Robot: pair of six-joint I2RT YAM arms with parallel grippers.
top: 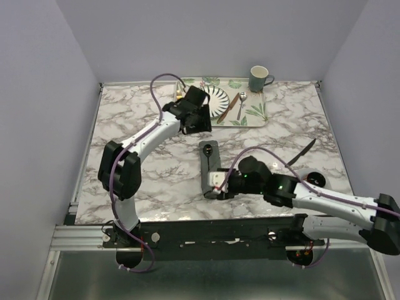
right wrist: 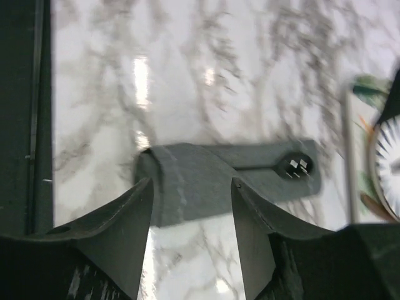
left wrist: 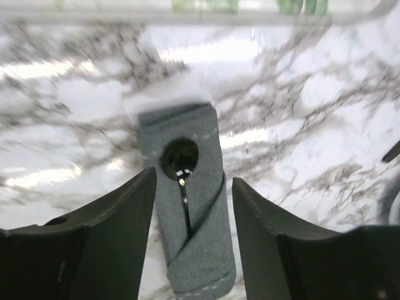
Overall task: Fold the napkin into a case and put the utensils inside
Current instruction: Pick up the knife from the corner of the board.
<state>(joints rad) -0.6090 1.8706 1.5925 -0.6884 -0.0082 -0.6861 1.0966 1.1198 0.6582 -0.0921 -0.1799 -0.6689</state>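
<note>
The napkin lies folded as a long narrow dark grey case (top: 209,169) in the middle of the table. A dark spoon (top: 207,150) is tucked in it, bowl sticking out at the far end. My left gripper (top: 199,122) hangs open above the table just beyond that far end. In its wrist view the case (left wrist: 194,250) and the spoon bowl (left wrist: 180,156) show between the fingers (left wrist: 125,219). My right gripper (top: 217,187) is open at the case's near end, the cloth (right wrist: 187,175) below its fingertips. A brownish knife (top: 229,107) and a silver spoon (top: 242,102) lie on the tray.
A leaf-patterned tray (top: 256,112) at the back holds a striped plate (top: 217,100); a green mug (top: 259,78) stands on the tray's back right corner. A dark knife (top: 302,152) lies on the marble to the right. The plate's edge (right wrist: 387,162) shows in the right wrist view.
</note>
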